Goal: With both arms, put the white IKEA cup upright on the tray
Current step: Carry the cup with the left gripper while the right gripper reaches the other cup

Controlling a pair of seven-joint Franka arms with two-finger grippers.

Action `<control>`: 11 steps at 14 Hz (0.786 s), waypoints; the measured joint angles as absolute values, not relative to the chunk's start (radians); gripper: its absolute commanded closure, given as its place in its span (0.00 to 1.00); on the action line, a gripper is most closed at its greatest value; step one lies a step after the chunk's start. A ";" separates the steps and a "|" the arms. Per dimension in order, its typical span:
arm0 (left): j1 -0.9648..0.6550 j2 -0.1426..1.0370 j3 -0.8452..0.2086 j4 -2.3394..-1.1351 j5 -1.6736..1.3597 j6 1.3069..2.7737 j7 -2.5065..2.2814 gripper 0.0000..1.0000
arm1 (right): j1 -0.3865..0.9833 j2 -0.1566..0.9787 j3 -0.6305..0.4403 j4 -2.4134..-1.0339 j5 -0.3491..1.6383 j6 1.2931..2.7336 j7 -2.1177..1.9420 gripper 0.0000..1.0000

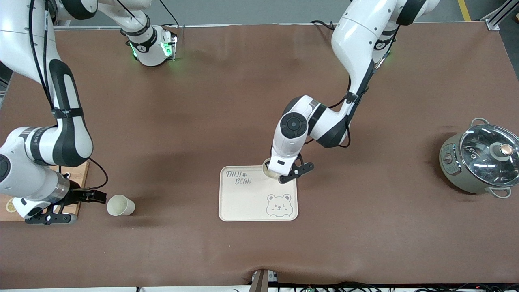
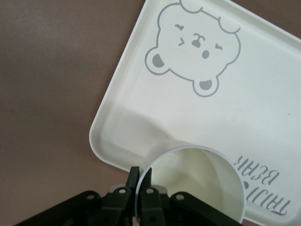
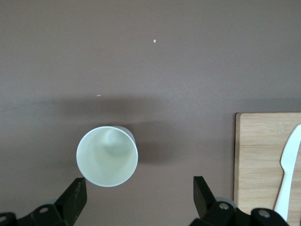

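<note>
The left gripper (image 1: pixel 284 175) is pinched on the rim of a white cup (image 2: pixel 197 181), holding it upright at the corner of the tray (image 1: pixel 243 202) nearest the left arm's base; whether the cup rests on the tray I cannot tell. The left arm (image 1: pixel 352 52) reaches down steeply, wrist bent over that corner. The right gripper (image 1: pixel 91 197) has its fingers (image 3: pixel 75 200) spread wide, well above the table near a second cup (image 1: pixel 120 205) on the brown table (image 1: pixel 202 121), by a wooden board (image 3: pixel 263 155) bearing a white plastic knife (image 3: pixel 288 174)
</note>
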State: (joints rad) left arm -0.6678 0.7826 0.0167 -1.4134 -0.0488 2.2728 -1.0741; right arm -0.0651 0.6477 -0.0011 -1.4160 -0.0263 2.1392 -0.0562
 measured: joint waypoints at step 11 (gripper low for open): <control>-0.653 0.801 0.063 -1.408 -0.047 2.291 -1.061 1.00 | -0.070 0.728 -0.002 -1.413 -0.026 2.222 -0.057 0.00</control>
State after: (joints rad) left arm -0.6530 0.8010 0.0625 -1.4079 -0.0474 2.2912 -1.0608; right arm -0.0699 0.7277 -0.0024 -1.4130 -0.0262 2.2221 -0.0573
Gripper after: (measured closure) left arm 0.956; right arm 0.000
